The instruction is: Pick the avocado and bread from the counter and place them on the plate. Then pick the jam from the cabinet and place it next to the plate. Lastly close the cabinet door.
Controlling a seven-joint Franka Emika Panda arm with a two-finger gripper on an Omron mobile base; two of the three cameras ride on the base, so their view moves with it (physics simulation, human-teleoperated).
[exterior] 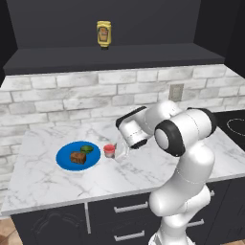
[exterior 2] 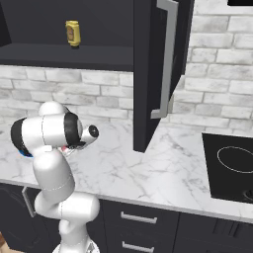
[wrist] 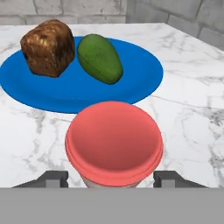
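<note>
Jam (wrist: 113, 142) stands upright on counter (exterior: 43, 179) just beside plate (wrist: 78, 89), w/ bread (wrist: 48, 47) & avocado (wrist: 99, 58) lying on plate. Gripper (wrist: 111, 180) straddles jam, fingertips (wrist: 52, 178) slightly clear of jar sides, not gripping. Cabinet door (exterior 2: 157, 64) open above.

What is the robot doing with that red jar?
The robot is putting the jam down on the counter, right beside the blue plate. Its claw sits around the jar, with a finger on each side. The bread and the avocado already lie on the plate. Up above, the cabinet door is open, and a yellow bottle stands on the shelf.
</note>
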